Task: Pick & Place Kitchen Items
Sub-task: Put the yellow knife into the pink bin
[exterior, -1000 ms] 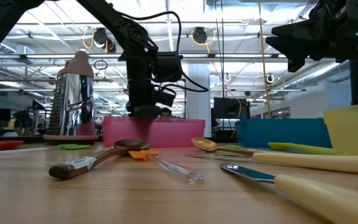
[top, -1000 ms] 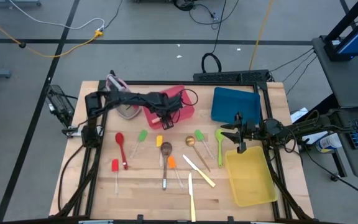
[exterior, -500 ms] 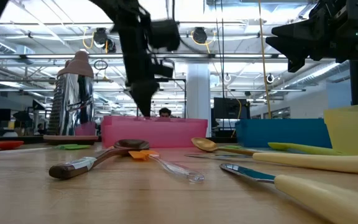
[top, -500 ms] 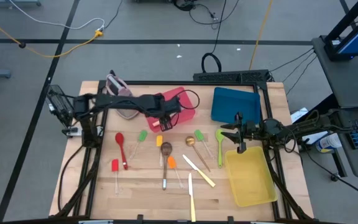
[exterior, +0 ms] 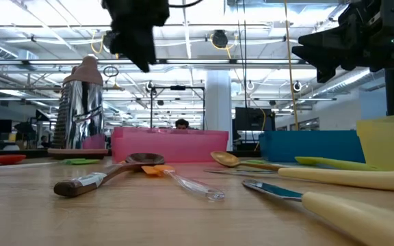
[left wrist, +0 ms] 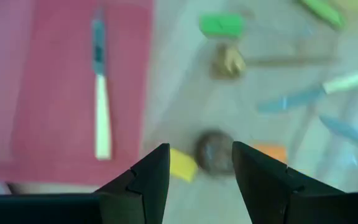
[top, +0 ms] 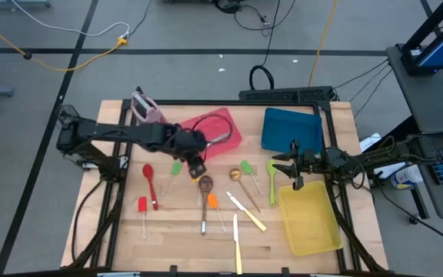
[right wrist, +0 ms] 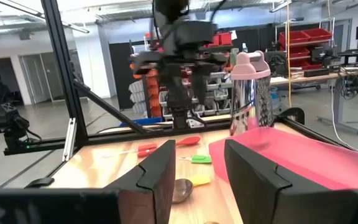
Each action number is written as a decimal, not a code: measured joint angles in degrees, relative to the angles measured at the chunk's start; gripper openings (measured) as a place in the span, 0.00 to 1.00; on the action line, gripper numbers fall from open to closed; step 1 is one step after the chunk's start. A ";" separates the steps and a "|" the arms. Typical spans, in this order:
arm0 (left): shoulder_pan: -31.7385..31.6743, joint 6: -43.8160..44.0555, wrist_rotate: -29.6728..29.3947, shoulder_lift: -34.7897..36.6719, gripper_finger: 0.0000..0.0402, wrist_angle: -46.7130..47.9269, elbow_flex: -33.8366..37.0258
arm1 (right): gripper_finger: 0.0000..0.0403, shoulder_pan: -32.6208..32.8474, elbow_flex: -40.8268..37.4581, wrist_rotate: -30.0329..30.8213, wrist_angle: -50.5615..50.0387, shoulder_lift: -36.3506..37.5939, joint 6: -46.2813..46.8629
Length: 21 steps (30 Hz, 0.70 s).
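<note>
With one cream-handled knife (left wrist: 100, 99) lying in the flat red tray (top: 229, 132), the left gripper (left wrist: 194, 163), fingers spread and empty, hovers above the yellow-headed utensil (left wrist: 182, 165) beside the brown spoon (left wrist: 214, 150), likely the next pick, needing a descent; the right gripper (top: 293, 171) waits, parted and empty, by the yellow tray (top: 314, 229).

A cream-handled knife (left wrist: 100, 93) lies in the red tray (left wrist: 42, 74).

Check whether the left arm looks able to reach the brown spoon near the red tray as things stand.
Probably yes. The left gripper hangs open above the table, almost over the brown spoon, and the left wrist view shows the spoon's bowl between its fingers with nothing over it; a yellow-headed piece and an orange-headed one lie close beside.
</note>
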<state>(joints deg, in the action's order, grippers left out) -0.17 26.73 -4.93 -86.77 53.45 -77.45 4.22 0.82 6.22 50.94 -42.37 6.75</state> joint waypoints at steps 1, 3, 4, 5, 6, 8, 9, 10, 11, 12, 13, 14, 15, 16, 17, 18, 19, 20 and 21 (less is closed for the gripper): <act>1.19 -0.49 -0.03 0.26 0.45 1.28 0.00 | 0.32 -0.02 0.00 -0.01 -0.23 0.00 0.31; 3.54 -0.68 -2.04 0.38 0.45 4.04 0.00 | 0.32 0.00 0.00 0.00 -0.36 -0.02 1.10; 4.78 0.88 -3.91 0.37 0.45 5.45 0.01 | 0.32 -0.02 0.00 -0.01 -0.35 -0.04 1.42; 5.85 2.94 -6.03 0.36 0.45 7.00 0.02 | 0.32 -0.02 0.00 -0.02 -0.41 -0.07 1.46; 6.81 4.77 -7.84 0.36 0.45 8.64 0.02 | 0.32 0.01 0.00 0.00 -0.33 -0.07 1.52; 8.75 8.90 -10.36 0.38 0.45 11.92 0.08 | 0.32 0.01 0.00 0.00 -0.28 -0.07 1.54; 9.55 11.20 -10.64 0.38 0.45 12.88 0.36 | 0.32 0.01 0.00 0.00 -0.28 -0.07 1.55; 10.29 13.44 -10.63 0.38 0.45 13.56 0.77 | 0.32 0.01 0.00 0.00 -0.26 -0.07 1.55; 11.05 15.70 -10.62 0.38 0.45 14.14 1.39 | 0.32 0.00 0.00 0.00 -0.28 -0.07 1.55; 11.81 17.59 -10.62 0.36 0.45 14.60 2.03 | 0.32 0.01 0.00 0.00 -0.26 -0.07 1.55; 12.60 19.19 -10.58 0.36 0.45 15.33 2.72 | 0.32 0.01 0.00 0.00 -0.26 -0.07 1.55; 13.31 20.53 -10.35 0.36 0.45 16.13 3.43 | 0.32 0.01 0.00 0.00 -0.26 -0.07 1.55; 13.96 21.74 -10.14 0.36 0.45 16.90 4.27 | 0.32 0.01 0.00 0.00 -0.26 -0.07 1.55; 14.59 22.99 -10.14 0.36 0.45 17.27 5.32 | 0.32 0.01 0.00 0.00 -0.26 -0.07 1.55; 15.08 24.19 -10.10 0.36 0.45 17.22 6.57 | 0.32 0.01 0.00 0.00 -0.26 -0.07 1.55; 15.46 25.41 -10.05 0.36 0.45 16.83 7.94 | 0.32 0.01 0.00 0.00 -0.26 -0.07 1.55; 15.73 26.89 -9.72 0.35 0.45 16.54 9.15 | 0.32 0.01 0.00 0.00 -0.26 -0.07 1.57; 15.89 28.52 -9.24 0.33 0.45 16.29 10.46 | 0.32 0.01 0.00 0.00 -0.26 -0.07 1.55; 16.01 29.97 -8.59 0.33 0.45 16.06 11.74 | 0.32 0.01 0.00 0.00 -0.26 -0.07 1.56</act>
<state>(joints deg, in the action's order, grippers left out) 15.84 56.70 -13.52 -86.43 69.51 -65.71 4.23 0.82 6.22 50.68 -42.44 8.31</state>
